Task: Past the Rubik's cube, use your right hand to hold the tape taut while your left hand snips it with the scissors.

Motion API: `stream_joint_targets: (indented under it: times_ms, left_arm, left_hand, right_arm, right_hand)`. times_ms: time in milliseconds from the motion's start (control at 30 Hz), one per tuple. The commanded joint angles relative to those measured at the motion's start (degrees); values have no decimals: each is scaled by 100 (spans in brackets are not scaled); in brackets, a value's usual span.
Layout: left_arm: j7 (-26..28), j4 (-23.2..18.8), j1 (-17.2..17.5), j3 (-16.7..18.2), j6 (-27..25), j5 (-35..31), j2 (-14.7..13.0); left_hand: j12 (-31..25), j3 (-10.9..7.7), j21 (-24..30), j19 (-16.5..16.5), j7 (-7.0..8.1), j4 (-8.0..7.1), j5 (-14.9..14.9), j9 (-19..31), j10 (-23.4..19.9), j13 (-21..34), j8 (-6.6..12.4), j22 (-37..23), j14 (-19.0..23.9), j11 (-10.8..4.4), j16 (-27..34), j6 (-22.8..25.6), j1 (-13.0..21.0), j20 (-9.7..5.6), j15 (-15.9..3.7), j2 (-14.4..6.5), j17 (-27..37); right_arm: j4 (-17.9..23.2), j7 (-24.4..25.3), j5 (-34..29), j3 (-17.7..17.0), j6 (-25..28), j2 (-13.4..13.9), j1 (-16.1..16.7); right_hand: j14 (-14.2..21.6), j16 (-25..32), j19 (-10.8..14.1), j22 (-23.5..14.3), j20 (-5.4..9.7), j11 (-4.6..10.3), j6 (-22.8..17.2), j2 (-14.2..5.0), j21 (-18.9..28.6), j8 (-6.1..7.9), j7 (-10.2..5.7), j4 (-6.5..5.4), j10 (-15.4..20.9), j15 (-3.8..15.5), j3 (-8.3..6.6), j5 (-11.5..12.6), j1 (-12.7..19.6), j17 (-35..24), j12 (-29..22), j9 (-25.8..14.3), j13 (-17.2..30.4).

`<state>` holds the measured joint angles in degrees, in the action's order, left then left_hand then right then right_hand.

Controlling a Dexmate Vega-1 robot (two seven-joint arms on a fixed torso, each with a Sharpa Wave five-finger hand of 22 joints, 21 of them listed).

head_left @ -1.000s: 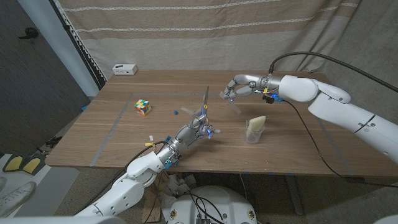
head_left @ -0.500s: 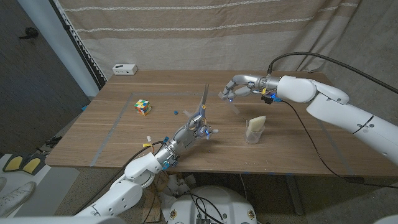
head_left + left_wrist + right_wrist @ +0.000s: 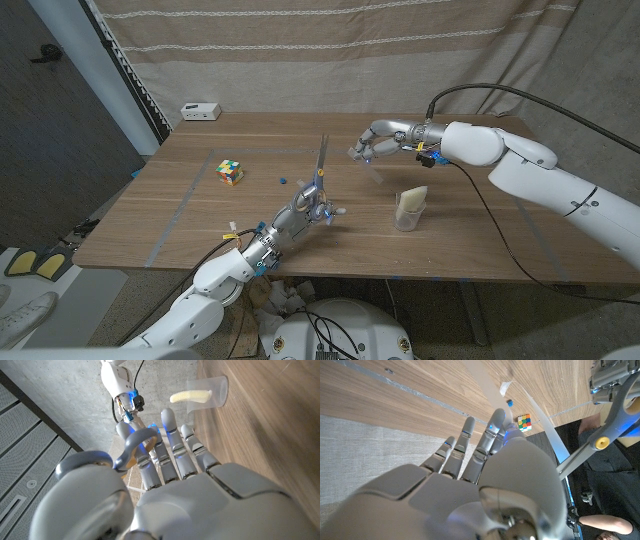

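Tape (image 3: 378, 172) (clear) between right fingers (image 3: 366, 147)

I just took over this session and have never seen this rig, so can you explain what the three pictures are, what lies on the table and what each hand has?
It is a two-armed robot with human-like hands at a wooden table. The head view looks down from its head; the other two look along the palm of each hand from its wrist, so they appear turned.

The left hand holds grey metal scissors, blades pointing up and away. The right hand pinches a strip of clear tape that slants down toward a clear plastic cup with a pale roll in it. A multicoloured Rubik's cube and a small blue bit lie on the left side, and a small white box sits at the far edge.
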<state>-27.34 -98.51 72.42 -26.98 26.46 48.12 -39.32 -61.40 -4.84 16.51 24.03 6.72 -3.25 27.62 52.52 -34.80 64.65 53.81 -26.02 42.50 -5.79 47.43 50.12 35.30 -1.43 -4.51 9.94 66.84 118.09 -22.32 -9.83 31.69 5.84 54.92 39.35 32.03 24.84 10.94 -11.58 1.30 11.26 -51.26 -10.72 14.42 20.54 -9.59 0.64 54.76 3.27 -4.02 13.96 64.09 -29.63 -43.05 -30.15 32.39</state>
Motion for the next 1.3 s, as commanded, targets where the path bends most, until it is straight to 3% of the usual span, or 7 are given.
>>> stream_joint_targets:
  times_ms: [33,233,433,900,1300]
  left_arm:
    - [75,-30,37,201,195,-244,-208]
    - [378,-158,92,244,192,-478,-275]
    - [581,-252,101,238,35,-498,-309]
    - [1602,-692,487,441,-205,-998,-550]
    - [1748,-815,630,549,-245,-1080,-745]
  left_hand:
    - [-2857,96,-7,29,-68,3,67,24,-562,640,8,-2,38,-570,-11,-51,28,61,-770,-22,22]
    - [-2859,236,-19,36,-78,3,118,-55,-565,641,-24,7,47,-568,-26,-27,17,72,-766,-3,23]
    - [-2862,383,-31,45,-135,29,166,-60,-582,642,9,16,72,-570,-28,33,57,77,-769,-5,30]
    - [-2878,526,-32,75,-135,62,267,-123,-704,644,56,14,201,-581,-1,206,213,68,-772,-138,28]
    - [-2880,612,-33,81,-145,54,335,-159,-802,647,75,1,273,-575,15,277,313,65,-777,-232,40]
  right_arm:
    - [358,72,-161,21,434,-46,-27]
    - [484,127,-136,-9,541,-23,37]
    - [325,148,-68,51,403,-53,43]
    - [211,268,-20,77,330,-146,23]
    - [350,331,-75,123,506,-176,77]
  right_hand:
    - [24,47,31,-28,-26,4,-49,-2,26,-12,43,-21,39,998,-25,6,58,-16,-22,-19,-2]
    - [26,48,33,-27,-22,5,-49,3,28,-18,43,-19,57,999,-25,1,60,-21,-26,-16,-14]
    - [30,51,33,-27,-22,5,-62,1,29,-18,47,-20,60,999,-26,-1,62,-25,-24,-14,-24]
    - [28,49,36,-27,-31,5,-65,2,33,-27,56,-18,71,999,-29,-6,70,-31,-35,-14,-27]
    - [27,49,37,-26,-30,5,-77,7,35,-30,48,-17,79,999,-28,-10,72,-36,-39,-12,-35]
